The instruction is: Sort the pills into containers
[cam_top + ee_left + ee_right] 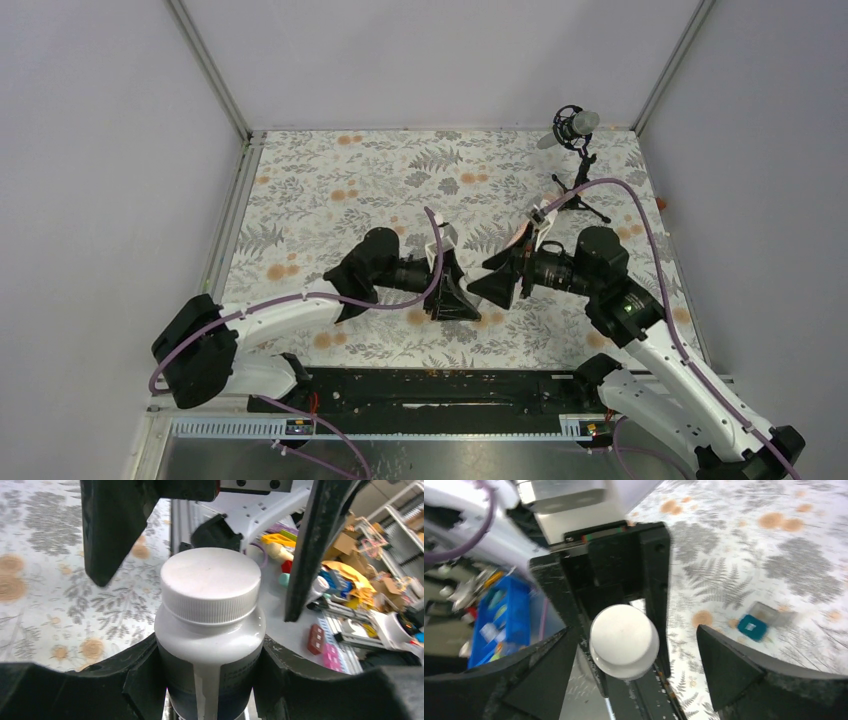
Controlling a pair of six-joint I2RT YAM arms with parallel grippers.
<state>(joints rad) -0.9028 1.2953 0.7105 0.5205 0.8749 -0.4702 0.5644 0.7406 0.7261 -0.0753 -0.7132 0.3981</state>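
inwards, both arms reach — left claw [455,300] grips the white bottle [209,630], right claw [500,285] spread wide facing its cap [624,640].

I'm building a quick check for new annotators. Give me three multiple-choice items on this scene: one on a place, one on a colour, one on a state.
1. Where is the white bottle?
A) set down, standing free
B) held in the left gripper
C) lying on its side

2. What colour is its cap?
A) white
B) teal
C) orange

3. How is the right gripper?
A) shut on the cap
B) open
C) shut on nothing

Answers:
1 B, it clamps the bottle's body.
2 A, the cap is plainly white in both wrist views.
3 B, its jaws stand wide apart, one on either side of the cap.
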